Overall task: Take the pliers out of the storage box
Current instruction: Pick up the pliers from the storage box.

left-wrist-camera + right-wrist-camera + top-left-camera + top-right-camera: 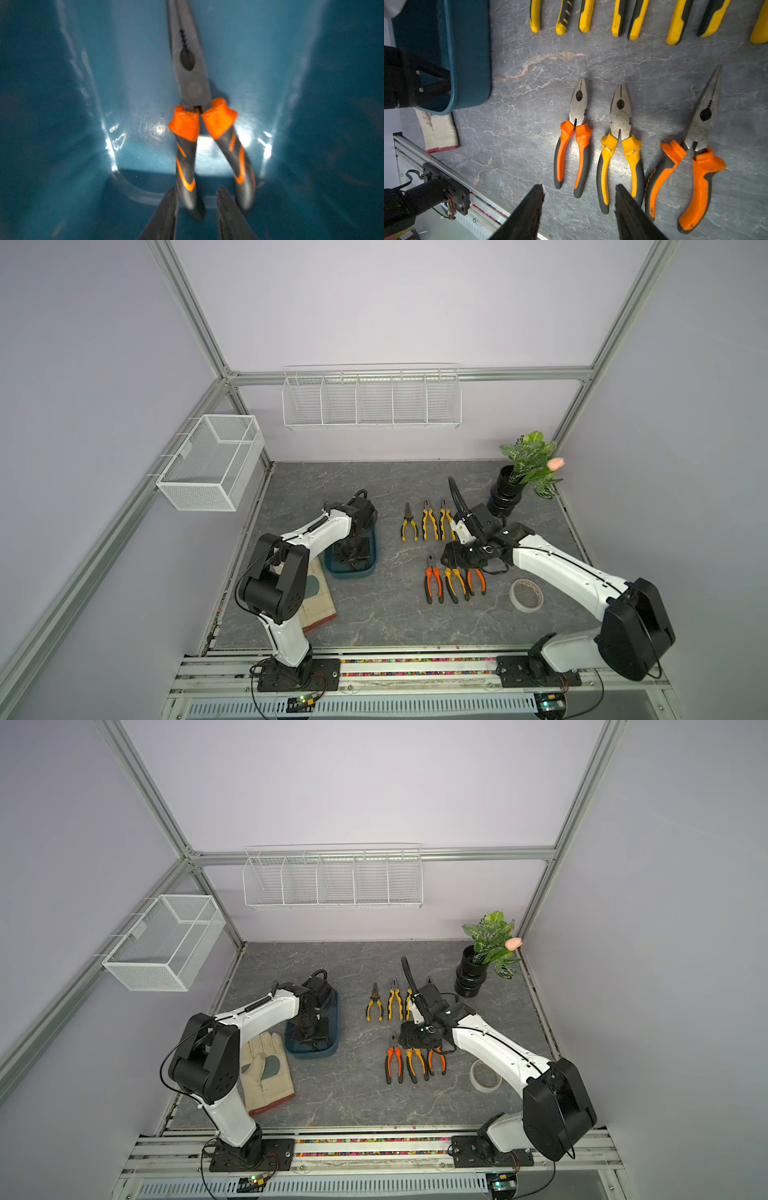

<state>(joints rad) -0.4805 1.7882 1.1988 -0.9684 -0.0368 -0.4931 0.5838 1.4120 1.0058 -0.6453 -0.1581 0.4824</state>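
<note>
One orange-handled pliers (193, 89) is seen in storage box (62, 104), handle flanked by spread left pincer (197, 189); right pincer (579, 186) spread, empty.

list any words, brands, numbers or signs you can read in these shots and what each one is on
No text in any view is clear enough to quote.
Orange lettering along a dark handle of the long-nose orange pliers: too blurred to read.
Pale lettering on the black bracket on the rail: too small to read.
Storage box: no marking shows on it.
</note>
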